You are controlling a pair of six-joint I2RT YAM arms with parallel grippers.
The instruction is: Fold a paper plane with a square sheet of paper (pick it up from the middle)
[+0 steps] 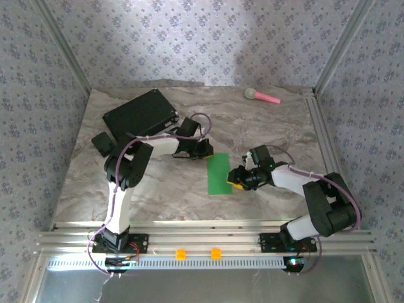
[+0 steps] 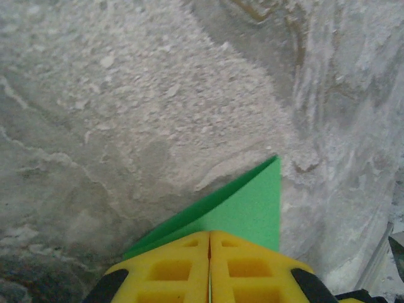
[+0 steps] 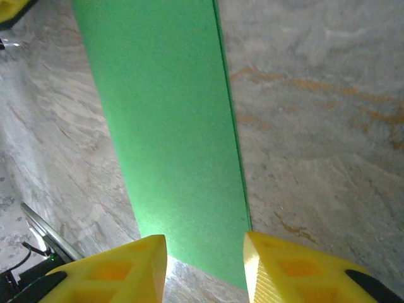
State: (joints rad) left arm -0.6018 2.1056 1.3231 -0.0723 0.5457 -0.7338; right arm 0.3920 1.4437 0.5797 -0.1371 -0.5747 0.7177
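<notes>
Yellow-fingered left gripper, at the strip's 11 o'clock corner: closed tight, green corner pinched in its seam and raised off the counter. Square sheet of paper mid-counter, doubled to a narrow strip. Long axis runs 12 to 6 o'clock, both ends blunt, no nose formed. Right gripper at the strip's 4 o'clock edge: jaws partly apart astride the near end, gripping nothing that I can see. Judgement: half-fold laid, nose folds due. Next move likely wants one end pinned flat while a far corner is turned in toward the long fold, edges square.
</notes>
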